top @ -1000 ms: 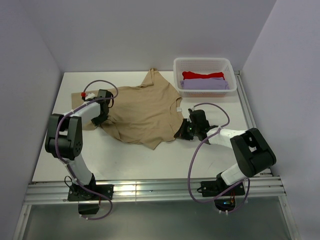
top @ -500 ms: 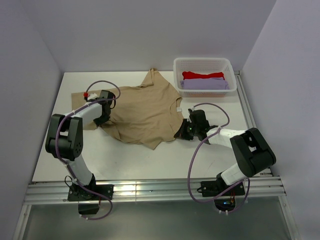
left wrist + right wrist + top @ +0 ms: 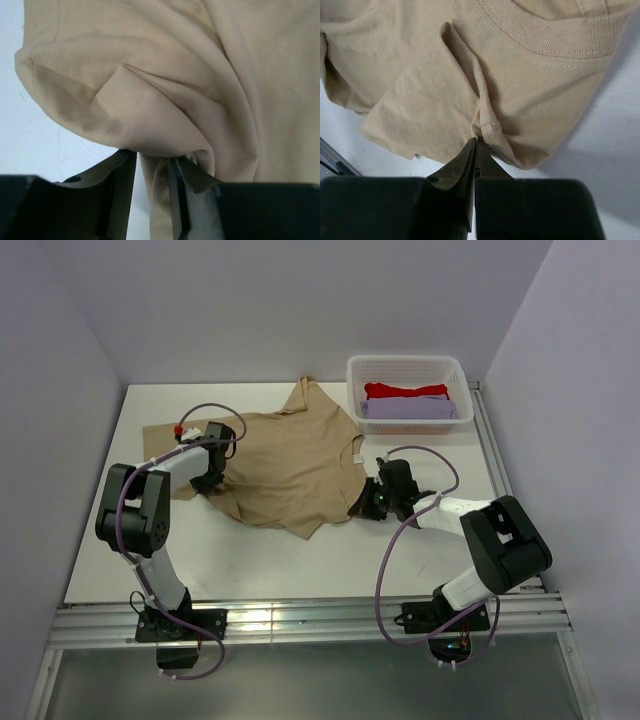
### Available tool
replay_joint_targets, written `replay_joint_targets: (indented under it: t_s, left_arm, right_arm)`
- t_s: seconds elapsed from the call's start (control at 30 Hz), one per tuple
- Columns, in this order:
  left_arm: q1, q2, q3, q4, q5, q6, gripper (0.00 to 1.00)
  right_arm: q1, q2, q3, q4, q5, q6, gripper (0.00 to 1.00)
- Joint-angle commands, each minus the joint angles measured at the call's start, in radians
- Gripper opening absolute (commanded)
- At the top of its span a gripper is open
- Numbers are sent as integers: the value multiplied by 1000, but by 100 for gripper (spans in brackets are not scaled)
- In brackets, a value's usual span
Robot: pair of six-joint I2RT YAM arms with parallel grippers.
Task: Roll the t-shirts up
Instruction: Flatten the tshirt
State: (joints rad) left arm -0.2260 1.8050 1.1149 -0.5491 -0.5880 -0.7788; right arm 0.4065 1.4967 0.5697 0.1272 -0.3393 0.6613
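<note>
The tan t-shirt point(image 3: 290, 465) lies spread and creased across the table's middle, its white neck label point(image 3: 357, 457) at the right. My left gripper point(image 3: 213, 477) sits at the shirt's left edge. In the left wrist view its jaws point(image 3: 150, 161) stand apart, with a hanging fold of the tan t-shirt point(image 3: 165, 75) between them and table showing beside the fold. My right gripper point(image 3: 363, 506) is shut on a pinched fold of the shirt's edge point(image 3: 487, 127) near the collar. A red t-shirt point(image 3: 405, 390) and a lavender t-shirt point(image 3: 408, 408) lie folded in the basket.
The white lattice basket point(image 3: 406, 362) stands at the back right corner. Grey walls close in on the left, back and right of the table. Bare white table point(image 3: 250, 560) runs along the near side, in front of the shirt.
My left gripper has slid a little to the right and farther onto the shirt's left edge, bunching the cloth there. The right arm has not moved.
</note>
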Motion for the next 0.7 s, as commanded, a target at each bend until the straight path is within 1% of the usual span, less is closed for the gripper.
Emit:
replay_joint_targets:
  t_s: [0.0,0.07,0.17,0.2,0.27,0.3,0.43,0.53,0.6,0.67]
  left_arm:
    - [-4,31,31,20,-3,13,35]
    - [-3,48,45,21,-9,18,34]
    - [4,79,69,8,-25,23,24]
    - [10,86,77,2,-29,23,16]
    - [17,96,92,-17,-41,21,7]
    - [17,94,94,-23,-44,19,1]
    - [16,50,88,-58,-35,3,0]
    - [11,11,103,-159,-47,-36,0]
    - [5,1,111,-283,-70,-72,0]
    - [2,-7,96,-342,-73,-118,0]
  right_arm:
    - [8,10,27,23,-4,-12,0]
    - [8,8,27,23,-4,-14,0]
    - [8,7,25,22,-3,-14,0]
    - [8,7,25,20,-3,-15,0]
    - [8,8,25,20,-1,-15,0]
    - [8,7,25,20,-1,-15,0]
    - [8,8,27,20,-1,-14,0]
    - [8,8,25,22,-4,-14,0]
    - [8,5,25,19,-4,-15,0]
    - [8,-3,22,17,0,-14,0]
